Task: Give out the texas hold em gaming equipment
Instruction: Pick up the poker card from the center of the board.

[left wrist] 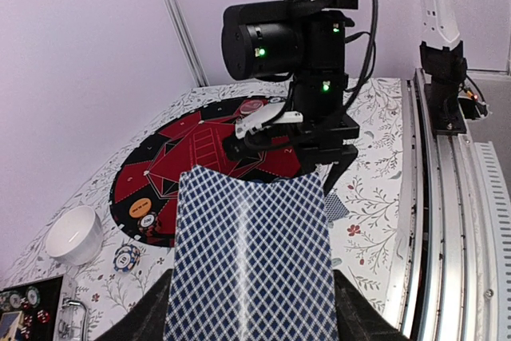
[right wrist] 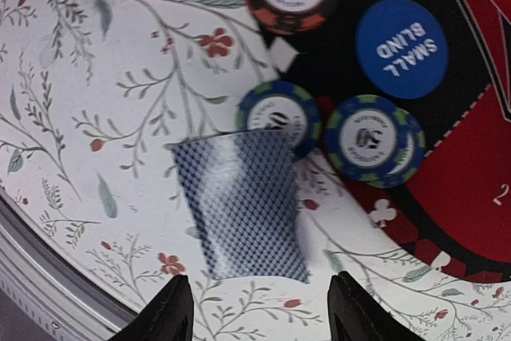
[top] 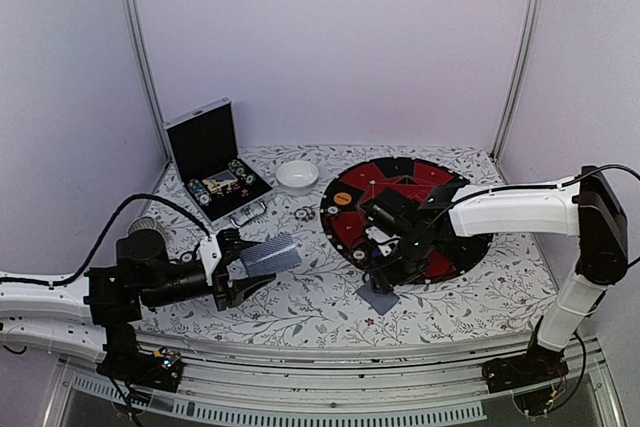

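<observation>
Clutching the deck (top: 270,254) in the left gripper (top: 245,270), hovering the right gripper (right wrist: 257,309) unclenched above the lone dealt card (top: 379,298), lower centre.

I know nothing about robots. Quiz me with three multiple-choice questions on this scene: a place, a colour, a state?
1. Where is the white bowl?
A. between the open case and the round mat
B. on the mat
C. inside the case

2. What colour is the SMALL BLIND disc?
A. orange
B. blue
C. white

3. The left gripper is:
A. open and empty
B. shut on a chip
C. shut on blue-backed cards

Answers: 1 A, the top view shows it on the cloth between them; 2 B, its face is plainly blue; 3 C, the cards sit clamped between its fingers.
</observation>
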`<state>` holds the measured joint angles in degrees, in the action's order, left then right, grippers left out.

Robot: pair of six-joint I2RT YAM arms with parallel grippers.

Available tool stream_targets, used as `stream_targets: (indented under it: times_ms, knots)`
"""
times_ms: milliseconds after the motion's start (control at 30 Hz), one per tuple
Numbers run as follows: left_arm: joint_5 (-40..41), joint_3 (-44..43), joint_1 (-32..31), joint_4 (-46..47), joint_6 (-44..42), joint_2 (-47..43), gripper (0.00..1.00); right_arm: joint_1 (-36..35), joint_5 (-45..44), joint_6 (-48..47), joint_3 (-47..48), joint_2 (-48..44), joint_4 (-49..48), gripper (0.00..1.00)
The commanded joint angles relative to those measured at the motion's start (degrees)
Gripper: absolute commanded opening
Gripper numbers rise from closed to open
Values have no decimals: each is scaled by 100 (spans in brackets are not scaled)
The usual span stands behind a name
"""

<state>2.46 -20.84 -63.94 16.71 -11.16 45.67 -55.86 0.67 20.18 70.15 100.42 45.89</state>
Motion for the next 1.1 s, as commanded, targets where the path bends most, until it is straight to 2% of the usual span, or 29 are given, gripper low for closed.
stream_targets:
  times_ms: [0, 133, 533, 633, 700, 733, 900, 1067]
  knots:
    - [54, -177, -83, 55, -62, -32, 56, 516, 488, 91, -723, -418, -654, 63]
    - [61, -188, -83, 49, -65, -23, 56, 621, 672, -131, -701, -172, -837, 61]
    - [67, -184, -77, 35, -71, -6, 56, 763, 944, -577, -591, 554, -1010, 34]
    - [75, -177, -82, 39, -73, 3, 56, 767, 935, -548, -684, 596, -1038, 22]
    - [71, -175, -78, 51, -81, 3, 56, 761, 897, -519, -721, 576, -1049, 5]
    - [77, -182, -83, 44, -86, 3, 56, 767, 884, -504, -730, 553, -1047, 3]
    - [80, -200, -81, 2, -91, -26, 56, 767, 995, -502, -665, 280, -1039, 2]
    - [147, -243, -78, -63, -106, -97, 56, 773, 1595, -690, -465, -272, -1068, 2]
